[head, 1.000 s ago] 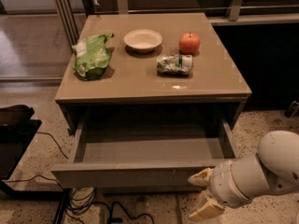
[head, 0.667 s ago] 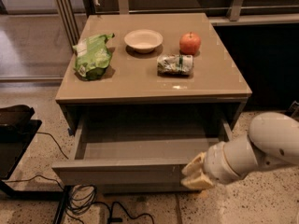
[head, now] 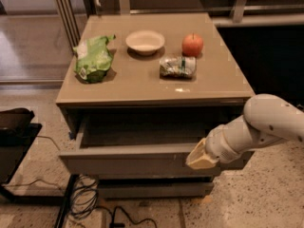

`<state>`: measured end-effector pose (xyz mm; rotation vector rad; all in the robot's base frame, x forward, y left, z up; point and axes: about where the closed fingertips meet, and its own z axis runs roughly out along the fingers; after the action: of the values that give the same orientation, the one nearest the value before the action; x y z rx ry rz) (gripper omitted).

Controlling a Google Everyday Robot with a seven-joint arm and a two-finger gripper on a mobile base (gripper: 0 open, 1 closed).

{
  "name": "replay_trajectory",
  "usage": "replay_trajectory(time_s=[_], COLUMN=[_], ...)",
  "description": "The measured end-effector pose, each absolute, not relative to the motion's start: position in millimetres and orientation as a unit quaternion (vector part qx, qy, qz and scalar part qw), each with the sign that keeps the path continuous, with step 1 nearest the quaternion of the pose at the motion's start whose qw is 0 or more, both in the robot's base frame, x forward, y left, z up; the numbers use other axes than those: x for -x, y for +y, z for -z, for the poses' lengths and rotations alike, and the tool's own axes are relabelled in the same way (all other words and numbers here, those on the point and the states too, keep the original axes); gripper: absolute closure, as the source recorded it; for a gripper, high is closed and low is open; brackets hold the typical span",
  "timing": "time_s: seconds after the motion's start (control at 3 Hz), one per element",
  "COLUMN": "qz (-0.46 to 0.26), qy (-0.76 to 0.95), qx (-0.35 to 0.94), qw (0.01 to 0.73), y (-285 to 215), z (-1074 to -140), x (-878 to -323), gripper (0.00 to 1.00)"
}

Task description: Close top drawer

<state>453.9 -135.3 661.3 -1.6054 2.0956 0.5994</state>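
The top drawer [head: 128, 159] of the grey-brown cabinet stands part way open, its flat front below the cabinet top and its grey inside showing in shadow. My gripper [head: 201, 157] is at the right end of the drawer front, its pale fingertips against the front's upper edge. The white arm reaches in from the right edge of the view.
On the cabinet top [head: 137, 80] lie a green bag [head: 94, 59], a white bowl [head: 145, 42], a red apple [head: 192, 44] and a crumpled packet [head: 177, 66]. A lower drawer front [head: 152, 189] sits below. Cables [head: 85, 201] lie on the floor at the left, beside a black object [head: 14, 127].
The gripper moved inward with the drawer front's right end. The drawer has slid inward and shows less of its inside.
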Motion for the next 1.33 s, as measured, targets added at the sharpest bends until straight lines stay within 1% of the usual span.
replay_trajectory(time_s=[0.33, 1.33], qz=[-0.216, -0.219], qy=[0.756, 0.753], qx=[0.579, 0.584], qw=[0.216, 0.212], y=[-135.3, -129.8], z=[-661.4, -661.4], x=[-453.7, -453.0], gripper=[0.82, 0.12])
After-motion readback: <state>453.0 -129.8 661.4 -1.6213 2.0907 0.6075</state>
